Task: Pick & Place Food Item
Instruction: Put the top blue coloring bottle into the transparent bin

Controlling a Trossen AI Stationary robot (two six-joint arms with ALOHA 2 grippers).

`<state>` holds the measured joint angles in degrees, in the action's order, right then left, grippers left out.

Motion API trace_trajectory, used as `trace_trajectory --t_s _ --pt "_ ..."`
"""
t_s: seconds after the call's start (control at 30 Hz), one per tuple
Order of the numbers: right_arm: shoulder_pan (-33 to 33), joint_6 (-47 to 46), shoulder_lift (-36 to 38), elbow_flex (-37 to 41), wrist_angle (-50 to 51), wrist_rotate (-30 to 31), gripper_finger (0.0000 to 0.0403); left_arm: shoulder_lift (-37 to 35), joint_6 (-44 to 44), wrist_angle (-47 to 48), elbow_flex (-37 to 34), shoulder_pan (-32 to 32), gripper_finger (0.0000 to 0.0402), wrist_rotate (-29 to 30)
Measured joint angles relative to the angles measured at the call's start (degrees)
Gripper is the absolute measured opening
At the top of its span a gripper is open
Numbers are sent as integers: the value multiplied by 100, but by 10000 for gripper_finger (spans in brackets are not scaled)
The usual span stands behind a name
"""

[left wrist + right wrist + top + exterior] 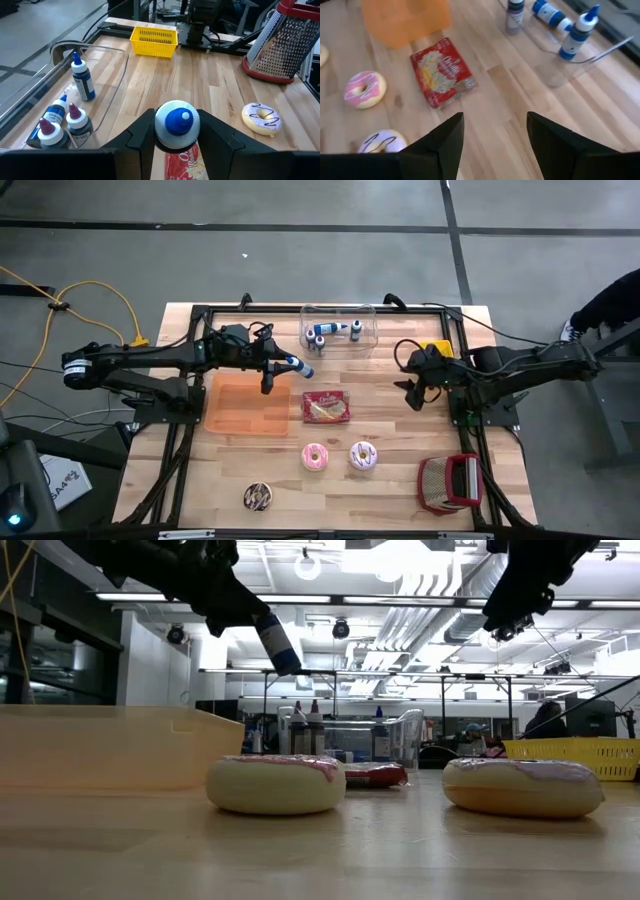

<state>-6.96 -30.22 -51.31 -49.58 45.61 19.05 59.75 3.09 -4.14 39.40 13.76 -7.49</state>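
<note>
Two arms up. Left gripper [283, 367] clamped on small blue-capped bottle [300, 367], above gap between orange tray [251, 406] and clear bin [339, 326]. Bottle light, stiff, slick; grip round body, not cap. Right gripper [416, 392] open, empty, waiting. Below: red packet [328, 407], then donuts [316, 457], nothing blocking tray.

Beyond the right gripper's [492, 145] parted fingers lay a red snack packet [442, 72], a pink donut [364, 89] near it, and three bottles [547, 14] (one lying down) in a clear tray [580, 62].
</note>
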Motion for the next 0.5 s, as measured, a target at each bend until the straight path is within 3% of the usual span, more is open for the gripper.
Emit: trace_trajectory --t_s 0.27,0.5 --pt "-2 2 0 0 -8 -664 204 0 52 2 0 7 117 7" --pt "-2 2 0 0 -22 -910 204 238 108 -71 205 480 117 141"
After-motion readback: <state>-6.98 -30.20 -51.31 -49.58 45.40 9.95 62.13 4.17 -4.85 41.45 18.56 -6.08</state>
